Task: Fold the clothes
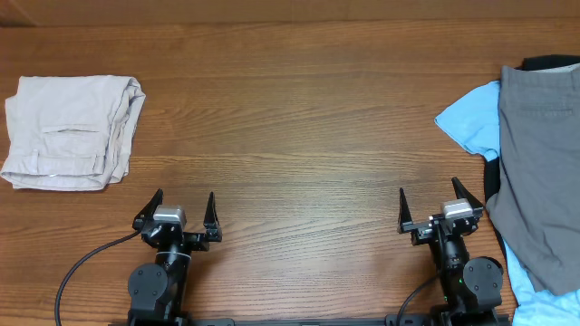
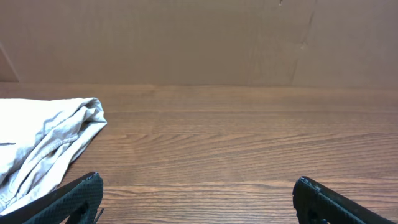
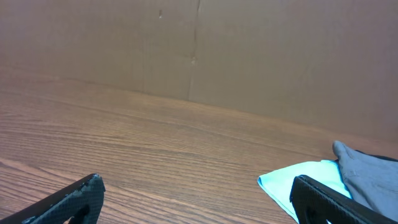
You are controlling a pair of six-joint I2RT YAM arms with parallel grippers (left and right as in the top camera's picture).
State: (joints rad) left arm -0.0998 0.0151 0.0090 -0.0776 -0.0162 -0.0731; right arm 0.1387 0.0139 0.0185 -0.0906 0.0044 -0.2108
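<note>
While a beige garment (image 1: 72,131) lies folded at the table's (image 1: 299,109) left, a heap (image 1: 536,172) of grey and blue clothes sits unfolded at right. The left gripper (image 1: 178,210) and right gripper (image 1: 439,206) stand wide open and empty.

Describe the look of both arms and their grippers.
The left arm and right arm are black with rounded joint housings. The left gripper and right gripper each have two tapered black fingers flanking a silver-grey block. Black cables trail from both.
</note>
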